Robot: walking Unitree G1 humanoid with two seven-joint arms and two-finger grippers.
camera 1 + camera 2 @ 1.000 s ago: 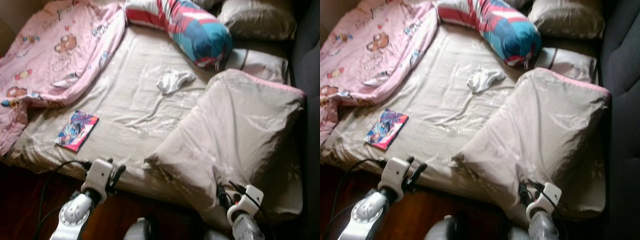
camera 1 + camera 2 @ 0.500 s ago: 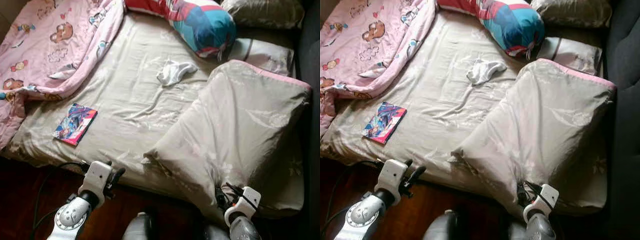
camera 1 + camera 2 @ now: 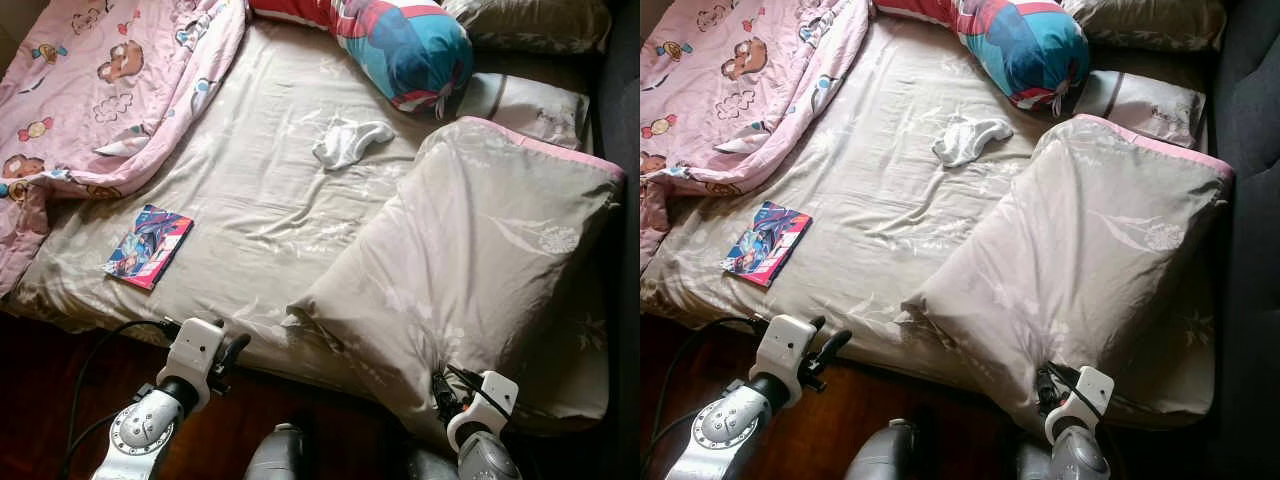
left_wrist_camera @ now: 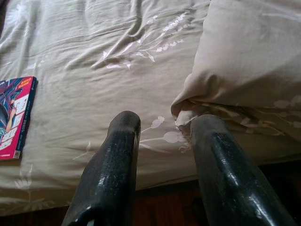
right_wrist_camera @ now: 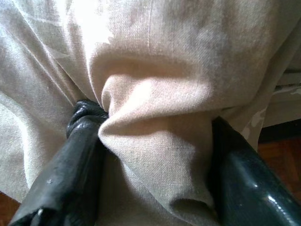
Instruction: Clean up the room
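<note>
Right wrist view shows the right gripper [image 5: 155, 155] clenched on a bunched fold at the near edge of the big beige pillow [image 3: 480, 250], which lies on the bed [image 3: 250, 190] at its right side. Soft, light and floppy, it will probably sag and slip from one pinch. The left gripper [image 4: 164, 155], spread and empty, hovers near the pillow's other corner, a sensible second hold.

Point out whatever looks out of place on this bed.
A white sock lies crumpled mid-mattress, and a comic book sits loose near the foot edge. The pink blanket is bunched to one side. The big beige pillow lies askew, its corner pinched in the right hand.
</note>
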